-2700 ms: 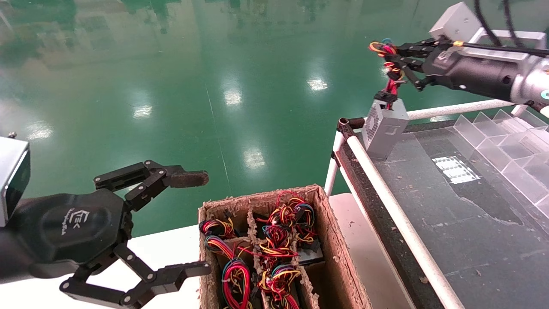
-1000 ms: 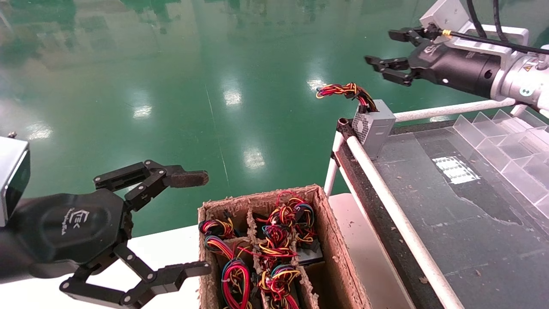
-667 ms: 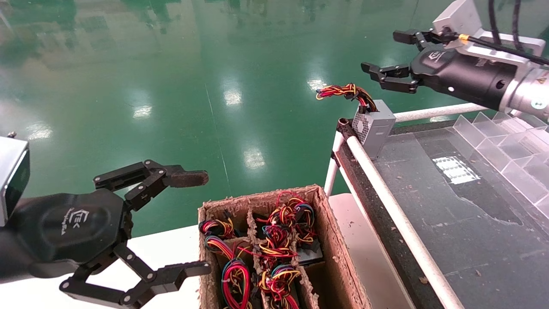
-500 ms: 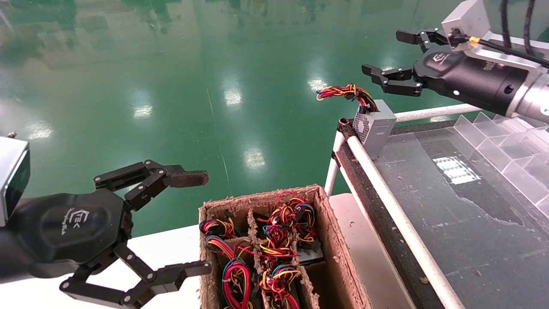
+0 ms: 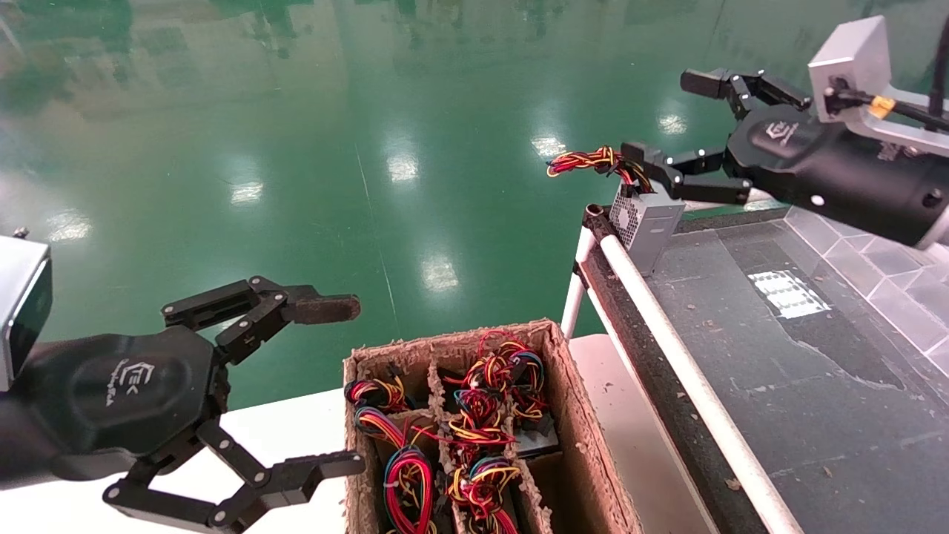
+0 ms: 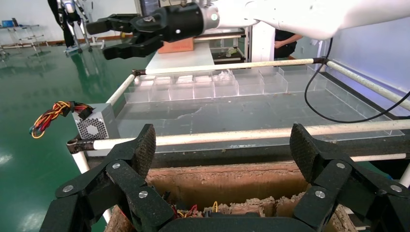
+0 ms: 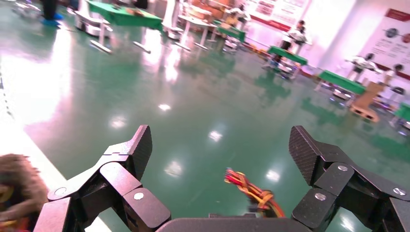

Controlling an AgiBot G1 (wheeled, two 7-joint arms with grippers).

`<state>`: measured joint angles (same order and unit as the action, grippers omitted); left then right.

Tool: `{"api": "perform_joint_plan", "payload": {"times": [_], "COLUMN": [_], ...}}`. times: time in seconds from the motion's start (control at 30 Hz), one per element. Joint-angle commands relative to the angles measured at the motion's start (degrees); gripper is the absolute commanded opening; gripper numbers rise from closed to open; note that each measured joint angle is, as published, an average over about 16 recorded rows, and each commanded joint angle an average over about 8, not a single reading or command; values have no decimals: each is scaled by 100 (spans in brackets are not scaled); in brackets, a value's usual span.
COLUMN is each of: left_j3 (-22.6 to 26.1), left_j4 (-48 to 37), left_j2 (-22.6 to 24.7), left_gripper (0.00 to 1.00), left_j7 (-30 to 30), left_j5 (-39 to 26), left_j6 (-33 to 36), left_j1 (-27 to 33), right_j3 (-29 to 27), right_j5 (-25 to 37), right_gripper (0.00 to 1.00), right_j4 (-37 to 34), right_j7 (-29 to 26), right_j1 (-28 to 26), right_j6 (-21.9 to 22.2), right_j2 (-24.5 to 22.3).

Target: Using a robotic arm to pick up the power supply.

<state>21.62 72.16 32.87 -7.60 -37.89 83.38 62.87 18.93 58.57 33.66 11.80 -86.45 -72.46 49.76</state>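
While the left pincer (image 5: 348, 386) idles spread at lower left, the right pincer (image 5: 663, 119) hangs spread over the power supply (image 5: 643, 222).

Nearest, at bottom centre of the head view, a brown divided box (image 5: 571, 423) holds coils of red, yellow and black wire. Right of it runs a dark table (image 5: 801, 371) edged by a white rail (image 5: 682, 371). At the table's far corner, upper right of the frame, stands the power supply: a small grey metal box, its perforated vent face turned toward the rail, with a bundle of red, yellow and black wires (image 5: 586, 159) jutting from its top out over the green floor (image 5: 296, 148). The right pincer's lower finger (image 5: 697, 185) sits just above the box, upper finger well clear, gripping nothing.
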Motion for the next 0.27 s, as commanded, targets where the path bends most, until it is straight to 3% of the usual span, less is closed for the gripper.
{"api": "perform_joint_plan", "payload": {"times": [0.03, 0.27], "left_j3": [0, 0], "left_j4": [0, 0], "left_j2": [0, 0], "left_gripper": [100, 100], "left_j7": [0, 0], "left_j5": [0, 0], "left_j6": [0, 0], "left_j1": [0, 0], "right_j3": [-18, -69], "right_j5": [-104, -394], "right_gripper": [100, 100], "right_j4": [249, 941], "right_j7": [-141, -531], "right_j1": [155, 586], "right_j6": [-83, -312], "right_j2": [-92, -347]}}
